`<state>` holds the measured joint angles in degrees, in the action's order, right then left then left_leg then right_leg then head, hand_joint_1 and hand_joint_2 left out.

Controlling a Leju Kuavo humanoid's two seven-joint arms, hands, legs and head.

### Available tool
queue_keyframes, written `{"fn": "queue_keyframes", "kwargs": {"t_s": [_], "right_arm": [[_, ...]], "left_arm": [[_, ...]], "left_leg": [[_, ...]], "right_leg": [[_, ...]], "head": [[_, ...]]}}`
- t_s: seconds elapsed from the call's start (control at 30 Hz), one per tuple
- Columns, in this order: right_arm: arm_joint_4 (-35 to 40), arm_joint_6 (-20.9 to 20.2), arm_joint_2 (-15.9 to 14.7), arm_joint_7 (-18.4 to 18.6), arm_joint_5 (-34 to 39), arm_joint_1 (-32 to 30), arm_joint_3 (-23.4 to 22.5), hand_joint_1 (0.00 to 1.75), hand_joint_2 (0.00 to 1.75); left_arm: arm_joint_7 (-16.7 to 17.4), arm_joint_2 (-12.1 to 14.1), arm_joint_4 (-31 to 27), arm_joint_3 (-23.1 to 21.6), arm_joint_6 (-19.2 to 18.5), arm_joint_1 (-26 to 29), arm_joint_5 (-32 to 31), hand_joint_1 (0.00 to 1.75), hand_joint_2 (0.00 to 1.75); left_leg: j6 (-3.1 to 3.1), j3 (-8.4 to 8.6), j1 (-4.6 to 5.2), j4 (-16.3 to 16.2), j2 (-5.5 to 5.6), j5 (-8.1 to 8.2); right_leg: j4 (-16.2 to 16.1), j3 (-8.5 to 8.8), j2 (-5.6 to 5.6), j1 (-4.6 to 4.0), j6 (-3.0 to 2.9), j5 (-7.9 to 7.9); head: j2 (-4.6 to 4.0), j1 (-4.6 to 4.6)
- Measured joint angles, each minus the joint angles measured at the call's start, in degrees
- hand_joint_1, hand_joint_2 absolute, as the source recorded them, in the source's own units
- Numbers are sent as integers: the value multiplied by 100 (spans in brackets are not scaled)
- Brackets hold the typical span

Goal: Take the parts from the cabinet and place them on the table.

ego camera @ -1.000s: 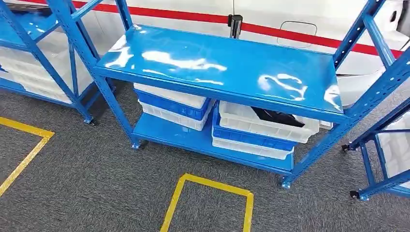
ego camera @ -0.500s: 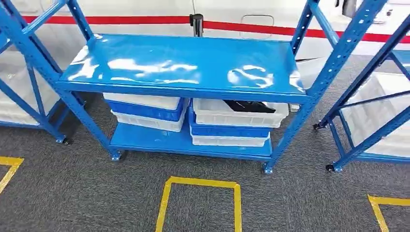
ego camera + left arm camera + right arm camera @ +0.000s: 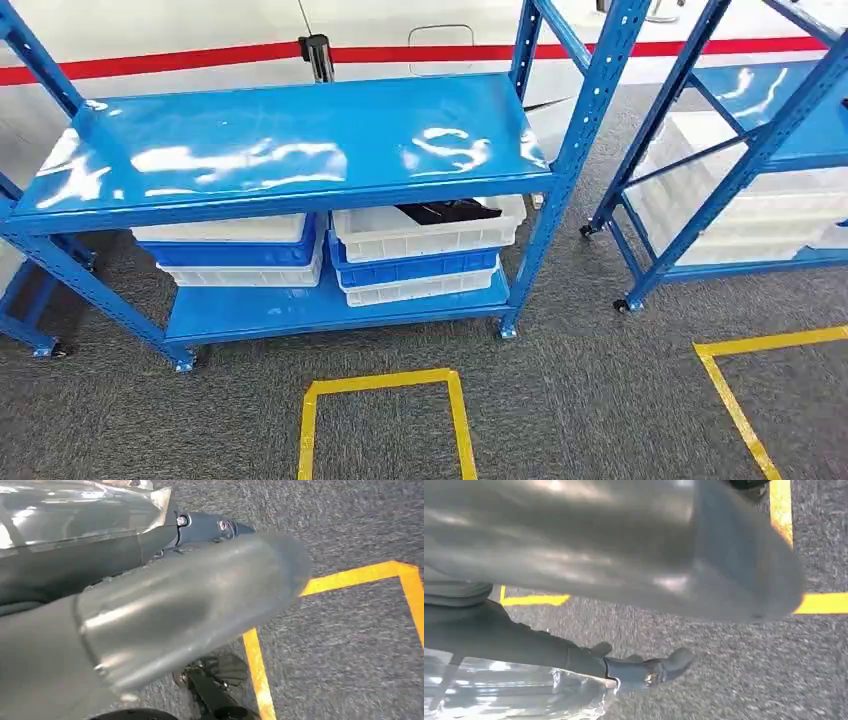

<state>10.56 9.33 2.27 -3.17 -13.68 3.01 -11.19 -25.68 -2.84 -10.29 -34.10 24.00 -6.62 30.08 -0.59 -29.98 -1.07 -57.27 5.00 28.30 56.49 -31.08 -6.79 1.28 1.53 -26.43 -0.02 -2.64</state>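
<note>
The cabinet is a blue metal rack (image 3: 280, 150) with a bare glossy top shelf. On its lower shelf, black parts (image 3: 445, 211) lie in the top white bin (image 3: 430, 232) of a white and blue stack, partly hidden under the shelf. My left hand (image 3: 190, 605) hangs over the grey carpet, its thick grey thumb and a dark finger (image 3: 200, 527) stretched out with nothing in them. My right hand (image 3: 624, 555) hangs the same way over the carpet, its dark finger (image 3: 644, 670) extended and holding nothing.
A second stack of white and blue bins (image 3: 235, 255) sits on the lower shelf's left. Another blue rack (image 3: 740, 170) with white bins (image 3: 740, 215) stands to the right. Yellow tape outlines (image 3: 385, 380) mark the carpet. A red barrier belt on a post runs behind.
The whole picture has shifted: the camera has turned right, so the rack now sits further left and more of the right-hand rack has come into view. The bins have not moved.
</note>
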Motion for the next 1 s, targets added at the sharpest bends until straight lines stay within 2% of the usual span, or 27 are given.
{"fn": "queue_keyframes", "kwargs": {"t_s": [0.03,0.07,0.1,0.13,0.17,0.2,0.23,0.27,0.3,0.33,0.37,0.4,0.43,0.47,0.67,0.7,0.73,0.77,0.8,0.83,0.87,0.93,1.0], "right_arm": [[0,22,4,-4,-7,-13,0,0,0],[0,55,2,-4,-9,-31,0,0,0],[0,83,2,0,-17,-35,0,0,0],[0,96,4,15,-37,-12,0,0,0],[0,109,7,28,-61,13,2,0,0],[0,120,15,33,-77,24,2,0,0],[0,133,20,42,-85,26,2,0,175],[0,155,20,48,-98,17,2,0,175],[0,192,20,52,-99,0,2,0,175],[0,205,17,52,-92,-7,0,0,175],[0,206,15,52,-83,-6,0,0,175],[0,201,13,59,-70,-23,0,0,175],[0,179,17,103,-46,-54,0,0,175],[0,164,22,116,-6,-108,4,0,175],[0,160,24,116,0,-119,7,0,175],[0,114,37,129,41,-176,17,0,175],[2,96,33,142,61,-187,20,0,175],[50,11,24,162,179,-311,50,0,175],[147,-103,2,175,319,-416,153,0,0],[273,-227,-18,203,472,-507,260,0,0],[319,-256,-28,208,525,-535,304,0,0],[408,-343,-52,221,625,-601,376,0,0],[496,-420,-77,230,719,-667,457,0,0]], "left_arm": [[11,0,0,2,0,-10,9,0,0],[26,-9,-2,7,-2,-22,28,0,0],[89,-7,0,11,-4,-33,37,0,0],[155,-7,0,22,-11,-28,48,0,0],[188,-2,2,28,-11,-8,52,0,175],[227,-2,2,31,-9,7,52,0,175],[251,-2,2,31,-9,9,55,0,175],[256,-7,2,31,-6,9,52,0,175],[256,-11,0,31,-9,8,52,0,175],[260,-15,0,31,-9,7,52,0,175],[284,-17,0,31,-9,1,52,0,175],[321,-17,-4,43,-9,-6,48,0,175],[382,-15,-53,110,-26,1,5,0,175],[431,-13,-112,204,-77,6,-68,0,175],[442,-13,-120,219,-87,7,-83,0,175],[515,7,-166,336,-170,22,-178,0,175],[548,9,-177,385,-201,40,-226,0,175],[737,15,-251,617,-400,164,-470,0,175],[955,26,-352,947,-625,330,-761,0,0],[1189,59,-468,1299,-892,508,-1102,0,0],[1268,66,-505,1415,-979,568,-1211,0,0],[1422,79,-583,1622,-1149,679,-1427,0,0],[1567,96,-664,1851,-1317,788,-1647,0,0]], "left_leg": [[-48,1,23,6,-50,-19],[-140,32,-27,105,-122,-93],[-172,43,-6,140,-167,-128],[-207,31,2,145,-222,-137],[-230,16,18,143,-289,-140],[-232,-3,30,141,-370,-141],[-233,-25,33,133,-419,-145],[-226,-32,33,133,-458,-149],[-219,-35,32,131,-485,-153],[-214,-33,30,126,-497,-154],[-197,-34,30,110,-524,-152],[-164,-34,40,81,-547,-142],[-108,-42,94,45,-548,-100],[-82,-34,92,46,-545,-89],[-81,-36,92,39,-543,-86],[-188,-30,84,30,-536,-25],[-248,-29,72,28,-534,-44],[-232,-32,50,34,-526,-91],[-189,-30,33,61,-526,-117],[-167,-28,29,80,-526,-122],[-143,-22,27,83,-526,-115],[-6,-9,11,91,-526,-97],[17,-2,9,92,-526,-92]], "right_leg": [[-26,-7,-44,28,50,20],[7,-61,-26,-3,91,14],[145,-110,242,-4,71,-62],[445,-280,463,-7,32,-263],[840,-479,541,2,-8,-480],[1367,-729,586,6,-29,-716],[1718,-882,602,6,-7,-830],[1780,-878,608,8,36,-817],[1541,-710,612,9,102,-709],[1146,-468,617,18,158,-563],[553,-118,634,35,211,-375],[90,165,672,52,224,-273],[6,157,673,2,160,-241],[-5,160,668,30,91,-208],[-12,163,669,41,89,-205],[-16,185,677,51,87,-202],[-16,194,678,44,85,-203],[-10,232,672,-1,56,-186],[-9,212,667,-26,31,-182],[-8,194,673,-39,9,-195],[-8,189,673,-42,5,-198],[-6,171,673,-65,-24,-217],[-6,177,674,-66,-27,-219]], "head": [[0,-9],[0,-9],[0,-16],[0,2],[0,-5],[0,-4],[0,-4],[0,-7],[0,0],[0,0],[0,2],[0,2],[0,-2],[0,-15],[0,-22],[0,-57],[0,-61],[0,-68],[0,-68],[0,-70],[0,-68],[0,-68],[0,-64]]}}
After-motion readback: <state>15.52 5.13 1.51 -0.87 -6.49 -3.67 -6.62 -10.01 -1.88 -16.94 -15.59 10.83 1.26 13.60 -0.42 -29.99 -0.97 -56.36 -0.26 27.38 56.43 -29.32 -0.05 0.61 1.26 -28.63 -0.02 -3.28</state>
